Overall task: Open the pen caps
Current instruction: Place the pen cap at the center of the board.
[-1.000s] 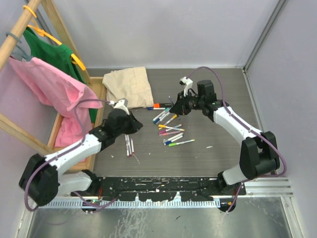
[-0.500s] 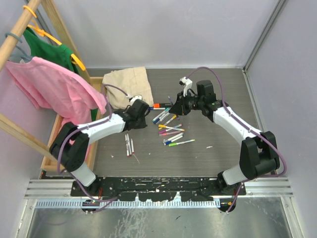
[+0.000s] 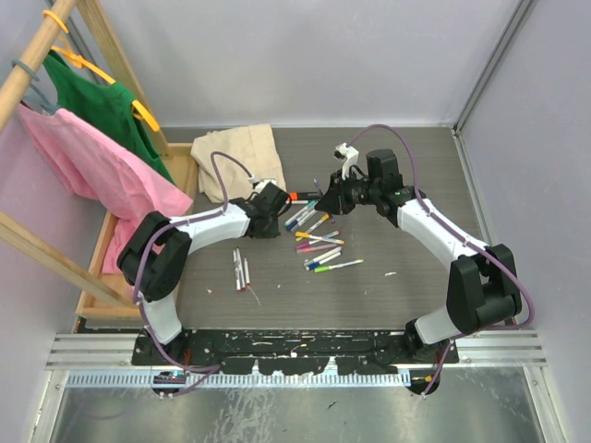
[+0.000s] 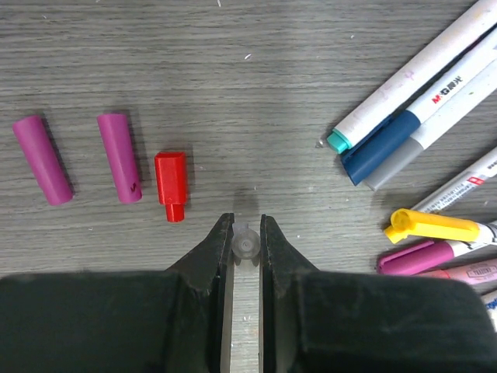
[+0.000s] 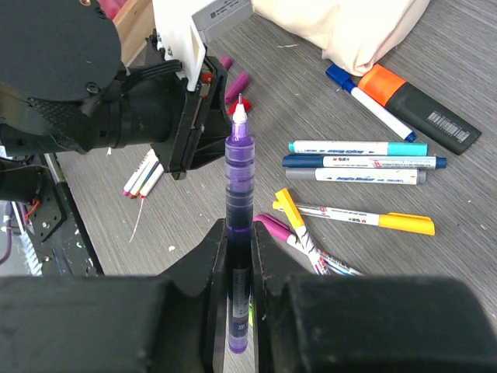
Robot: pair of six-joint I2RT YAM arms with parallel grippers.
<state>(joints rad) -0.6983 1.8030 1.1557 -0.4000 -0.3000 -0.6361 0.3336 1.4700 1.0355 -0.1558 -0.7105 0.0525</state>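
My left gripper (image 4: 245,221) is shut on a small clear cap (image 4: 245,245), just above the table. Two purple caps (image 4: 119,157) and a red cap (image 4: 170,185) lie loose to its left. Capped pens (image 4: 411,116) lie to its right. My right gripper (image 5: 239,229) is shut on a purple pen (image 5: 239,175), held with its bare tip (image 5: 239,109) well above the left gripper's fingers (image 5: 198,116). In the top view the left gripper (image 3: 273,220) and the right gripper (image 3: 325,197) face each other over the pen pile (image 3: 319,242).
A thick black marker with an orange cap (image 3: 297,196) lies by a beige cloth (image 3: 238,159). Three pens (image 3: 242,270) lie apart at the near left. A wooden clothes rack (image 3: 55,37) with pink and green garments stands at the left.
My left gripper has moved down close to the table, beside the pen pile. The pink garment has swung. The right arm has not moved.
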